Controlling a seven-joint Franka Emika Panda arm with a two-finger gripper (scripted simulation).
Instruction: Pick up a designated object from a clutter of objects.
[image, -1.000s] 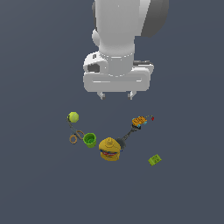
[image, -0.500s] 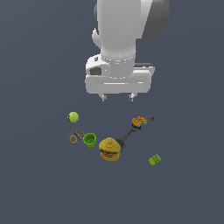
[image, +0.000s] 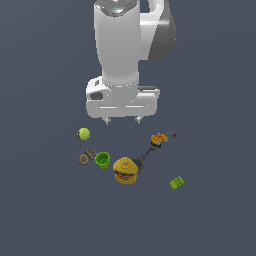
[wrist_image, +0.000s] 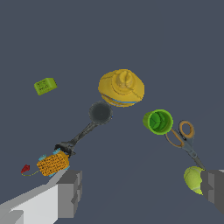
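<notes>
Gripper (image: 122, 120) suspended above clutter, grey block fingers (wrist_image: 70, 192) spread wide, nothing held. Scissors (wrist_image: 184, 140): two tan-orange ring handles, thin dark grey blades, flat on plain matte slate-grey surface (image: 50, 210), below gripper, between hollow green cup (image: 102, 160) and fuzzy yellow-green ball (image: 83, 133). Glossy yellow mustard bottle, dark tool and separate orange object near. Small green block (image: 176, 182) well apart.

one scissors (wrist_image: 186, 139); one ball (wrist_image: 193, 179); one cup (wrist_image: 158, 121); one mustard bottle (wrist_image: 121, 87); one tool (wrist_image: 70, 144); one orange object; one block (wrist_image: 45, 85)
</notes>
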